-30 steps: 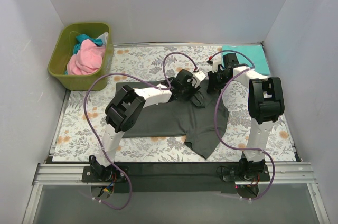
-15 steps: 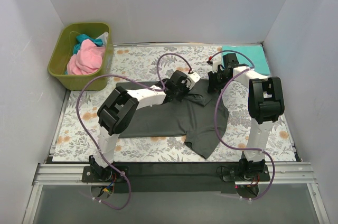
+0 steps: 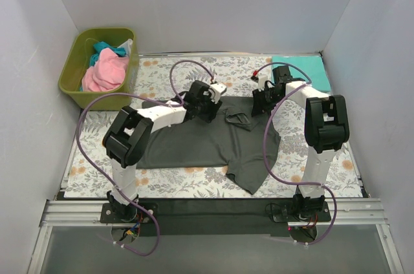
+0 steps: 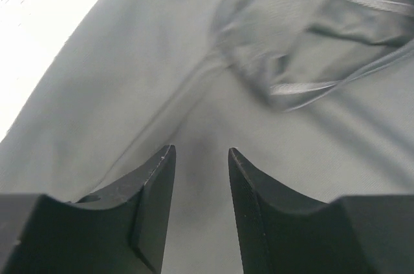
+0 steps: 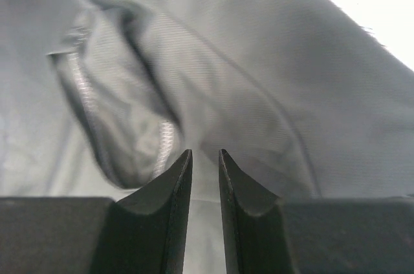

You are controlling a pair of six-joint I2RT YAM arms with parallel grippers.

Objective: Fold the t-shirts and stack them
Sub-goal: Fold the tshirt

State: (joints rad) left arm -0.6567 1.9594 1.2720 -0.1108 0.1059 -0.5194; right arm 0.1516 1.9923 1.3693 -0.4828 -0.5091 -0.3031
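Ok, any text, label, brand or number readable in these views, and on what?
None readable. The dark charcoal grey cloth t-shirt shows only a plain pale strip at its collar, no printed label. The olive-green plastic bin and the floral-patterned table cloth carry no words or numbers.

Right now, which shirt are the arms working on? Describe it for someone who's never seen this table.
On the floral cloth, look to the middle. The grey shirt lies spread there, the only dark one; the teal shirt sits at the far right corner, and the pink one is in the bin.
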